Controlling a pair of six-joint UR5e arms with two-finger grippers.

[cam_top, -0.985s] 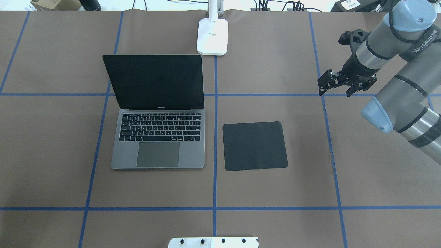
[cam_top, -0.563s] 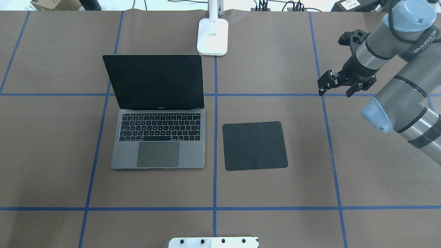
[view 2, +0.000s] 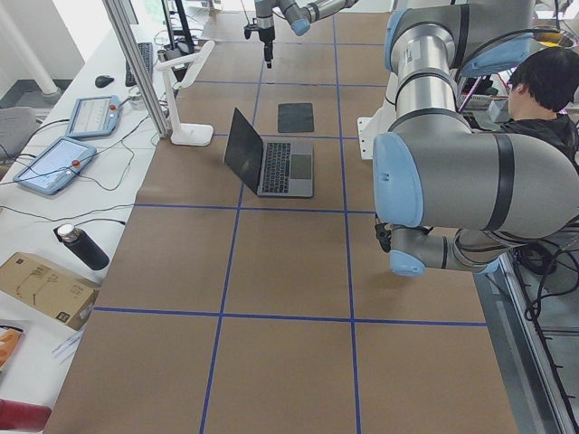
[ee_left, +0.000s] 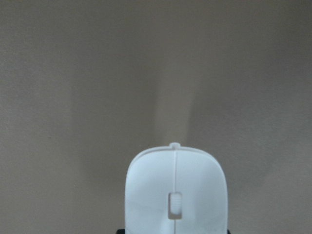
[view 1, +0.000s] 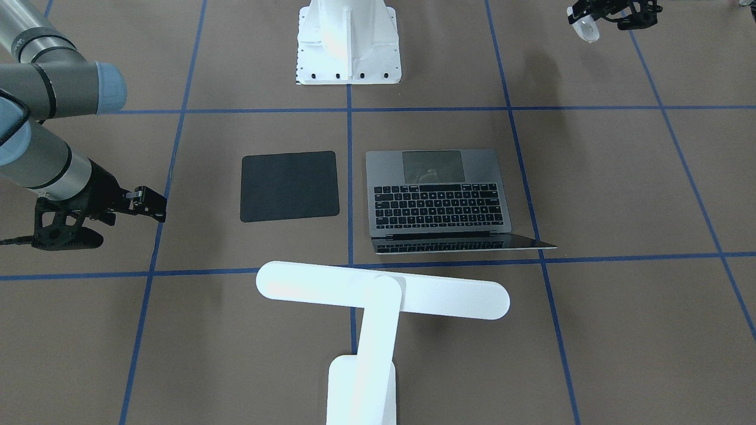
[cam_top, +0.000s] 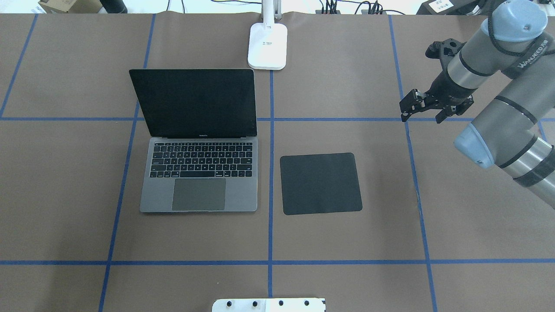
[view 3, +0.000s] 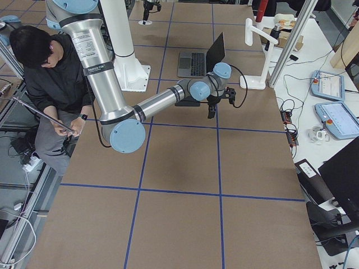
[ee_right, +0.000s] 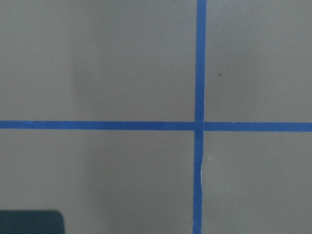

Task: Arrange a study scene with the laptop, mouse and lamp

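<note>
The laptop [cam_top: 199, 173] stands open left of centre, its dark screen up; it also shows in the front view [view 1: 440, 198]. The white lamp [view 1: 381, 295] stands behind it, with its base [cam_top: 267, 45] on the centre line at the far edge. My left gripper [view 1: 596, 18] is shut on the white mouse [view 1: 585, 28] and holds it above the table at the robot's near left; the left wrist view shows the mouse [ee_left: 175, 190] over bare brown paper. My right gripper [cam_top: 425, 115] is open and empty, hovering right of the black mousepad [cam_top: 321, 183].
The white bolted pedestal [view 1: 348, 53] stands at the robot's edge on the centre line. Blue tape lines [ee_right: 200, 124] grid the brown table cover. A seated person [view 3: 50, 67] is beside the robot's base. Tablets and cables lie beyond the far edge.
The right arm's upper joints have shifted very slightly. The laptop, the lamp and the mousepad have not moved.
</note>
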